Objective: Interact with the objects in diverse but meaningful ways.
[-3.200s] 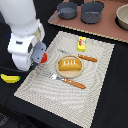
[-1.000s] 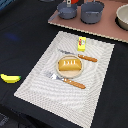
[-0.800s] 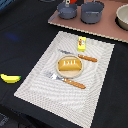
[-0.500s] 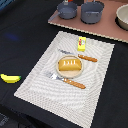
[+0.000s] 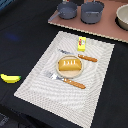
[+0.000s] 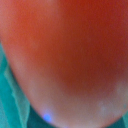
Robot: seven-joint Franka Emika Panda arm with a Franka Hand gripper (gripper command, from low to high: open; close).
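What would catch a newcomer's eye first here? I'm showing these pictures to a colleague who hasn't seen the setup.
The orange bread-like block in the middle of the pale placemat, with a fork and a knife on either side of it. Next, the yellow banana alone on the dark table at the exterior view's left. The wrist view is filled by a blurred red surface.

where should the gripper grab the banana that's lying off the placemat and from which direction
Grip the banana across its thick middle, coming straight down from above. It lies flat on the dark table, alone, well clear of the placemat, so nothing crowds the fingers. Set the jaws across its narrow width, not along its curve; the tapered ends would likely slip. The gripper itself is not in the exterior view.
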